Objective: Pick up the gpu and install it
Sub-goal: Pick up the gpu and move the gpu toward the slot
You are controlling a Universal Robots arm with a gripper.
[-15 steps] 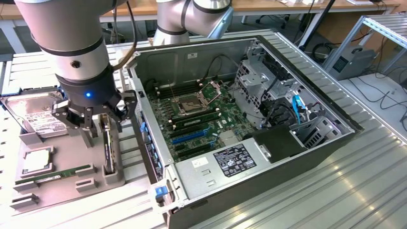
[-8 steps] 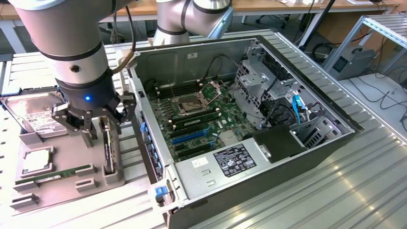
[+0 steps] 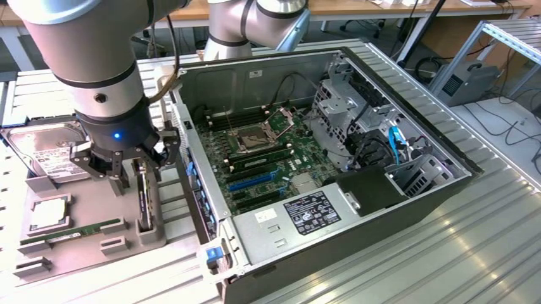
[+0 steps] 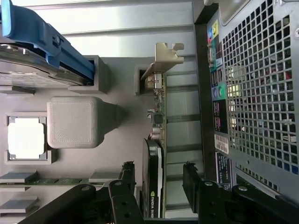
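- The pincer (image 4: 159, 171) is released: the jaws stand wide, one on each side of the graphics card (image 4: 156, 186), and I see a gap on both sides, so nothing is grasped yet
- In the exterior view the pincer (image 3: 139, 166) hangs low over the top edge of the card (image 3: 146, 199), which stands on edge in a slot of the grey tray (image 3: 85, 256)
- The card looks off-centre between the jaws, nearer the tray-side finger than the case-side finger (image 4: 192, 179); I judge that an uneven squeeze could push it sideways and tilt it in its slot
- The jaws bracket the end with the dark cooler, so pressure may land on the cooler rather than the board, and the grip could slip
- The silver bracket (image 4: 163, 56) sits at the far end, beside a tray post; a crooked lift could snag it there
- The computer case (image 3: 338, 158) stands just beside the tray, its rear panel (image 4: 257, 93) close to the case-side finger, so any sideways drift risks a knock
- A hard drive (image 3: 47, 149), a processor chip (image 3: 49, 214) and a memory stick (image 3: 72, 233) share the tray on the desk (image 3: 457, 253); a jolted tray could unsettle them
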